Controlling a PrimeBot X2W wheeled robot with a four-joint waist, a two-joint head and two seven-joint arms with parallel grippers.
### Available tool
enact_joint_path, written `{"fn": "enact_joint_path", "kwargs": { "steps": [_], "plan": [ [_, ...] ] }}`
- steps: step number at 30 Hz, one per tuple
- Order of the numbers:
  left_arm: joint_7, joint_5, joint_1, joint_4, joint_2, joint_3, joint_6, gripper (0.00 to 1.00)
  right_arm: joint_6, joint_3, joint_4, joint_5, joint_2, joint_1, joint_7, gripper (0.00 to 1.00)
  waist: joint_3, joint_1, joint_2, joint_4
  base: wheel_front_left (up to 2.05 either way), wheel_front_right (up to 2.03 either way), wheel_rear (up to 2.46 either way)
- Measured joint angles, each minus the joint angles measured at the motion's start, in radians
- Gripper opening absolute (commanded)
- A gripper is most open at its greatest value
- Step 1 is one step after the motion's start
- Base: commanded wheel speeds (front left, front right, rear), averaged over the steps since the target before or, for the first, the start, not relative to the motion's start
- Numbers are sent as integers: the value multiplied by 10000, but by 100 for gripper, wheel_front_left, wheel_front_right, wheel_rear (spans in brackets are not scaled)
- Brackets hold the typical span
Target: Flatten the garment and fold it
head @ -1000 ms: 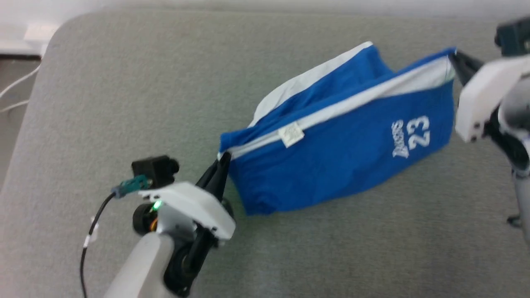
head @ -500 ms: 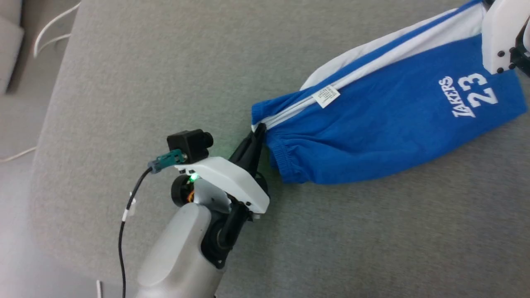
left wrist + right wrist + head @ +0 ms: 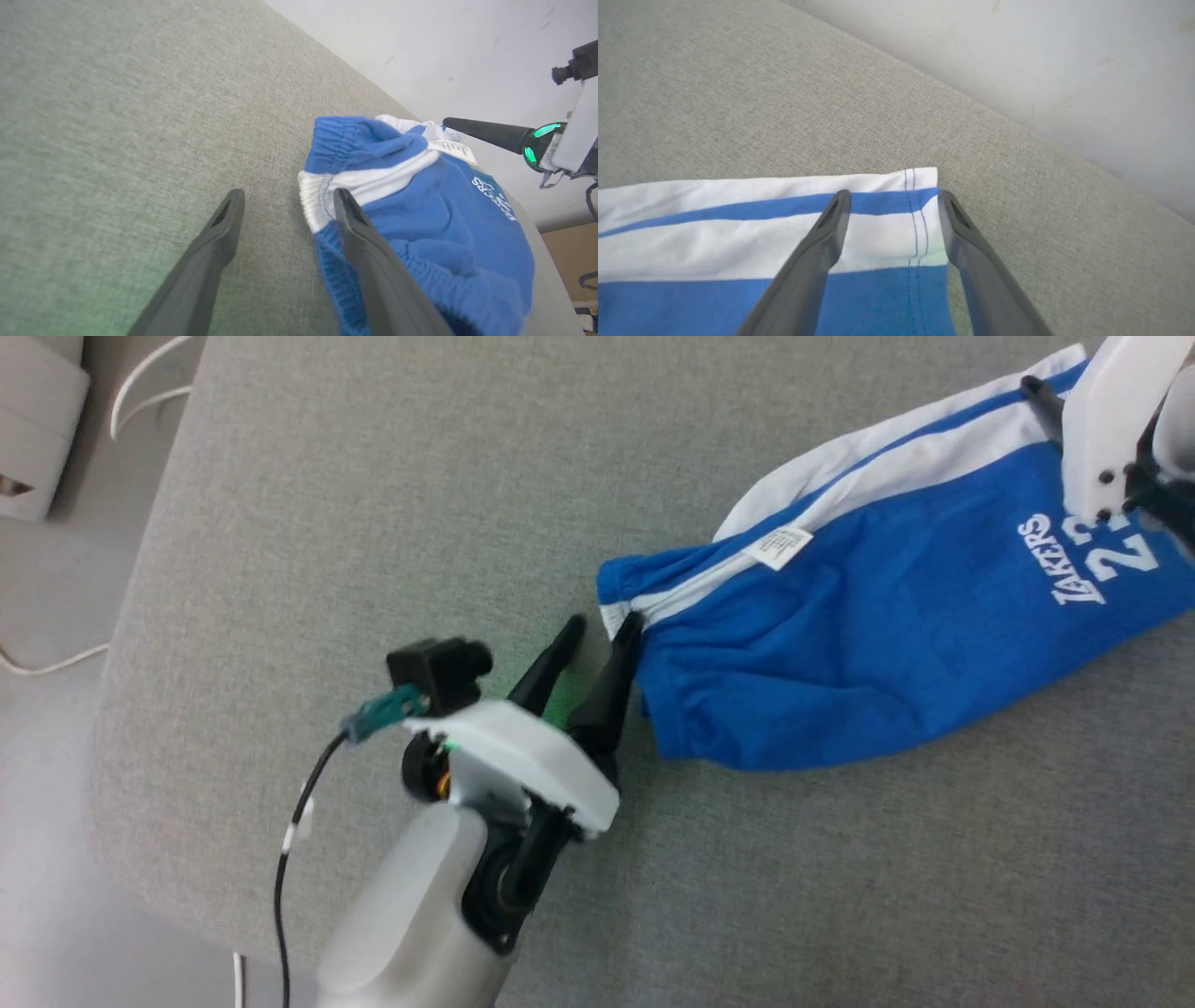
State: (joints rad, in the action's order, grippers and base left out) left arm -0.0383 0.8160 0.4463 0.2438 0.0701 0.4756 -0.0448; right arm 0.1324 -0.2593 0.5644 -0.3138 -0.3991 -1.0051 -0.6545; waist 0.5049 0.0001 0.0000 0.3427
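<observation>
1. Head view: the royal blue soft athletic shorts with white side stripes (image 3: 840, 644) lie stretched out on the grey woven fabric surface (image 3: 373, 523), with the gathered waistband towards the left gripper (image 3: 605, 627) and the printed leg hem towards the right gripper (image 3: 894, 198)
2. The left gripper is released: its dark fingers are spread, one rests against the white end of the waistband, and nothing is clamped between them
3. The right gripper is likewise released, its fingers splayed over the striped hem corner, which lies flat underneath
4. Handling, as I judge it: a light, limp, slightly slippery knit that will sag and crease wherever unsupported; the elastic waistband bunches
5. Best holds: the thick waistband end and the stitched hem corner, pinching both layers so the fold carries evenly
</observation>
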Motion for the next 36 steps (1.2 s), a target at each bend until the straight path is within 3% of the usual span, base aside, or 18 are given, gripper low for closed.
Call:
{"fn": "enact_joint_path", "kwargs": {
  "steps": [6,12,17,21,28,35,36],
  "plan": [
    [-499,-629,-957,-865,546,188,-288,100,2,351,-1329,-474,44,1558,1670,100,-746,-1,0,-250,0,0,0],
    [-631,-988,-1615,-1605,614,583,-606,100,2,1444,-3250,-566,253,3868,2905,100,-1676,-4,0,-563,0,0,0],
    [-397,-1141,-1809,-1465,633,899,-727,100,0,2105,-4648,-79,796,5637,3308,100,-2252,-5,1,-886,0,0,0],
    [-290,-1296,-1791,-683,639,848,-1147,100,0,2579,-5451,343,1478,6510,3643,100,-2454,-4,1,-1240,0,0,0],
    [282,-1383,-1480,894,589,830,-1691,100,0,2970,-5904,677,2452,7228,3868,100,-2525,-2,1,-1746,0,0,0],
    [1333,-1001,-1005,1453,518,917,-1653,100,0,3237,-5377,934,2721,7410,3820,100,-2421,-3,0,-1980,0,0,0],
    [1453,-911,-955,1455,523,922,-1582,51,0,3308,-5229,949,2744,7404,3802,100,-2407,-3,1,-1978,0,0,0]
  ]
}}
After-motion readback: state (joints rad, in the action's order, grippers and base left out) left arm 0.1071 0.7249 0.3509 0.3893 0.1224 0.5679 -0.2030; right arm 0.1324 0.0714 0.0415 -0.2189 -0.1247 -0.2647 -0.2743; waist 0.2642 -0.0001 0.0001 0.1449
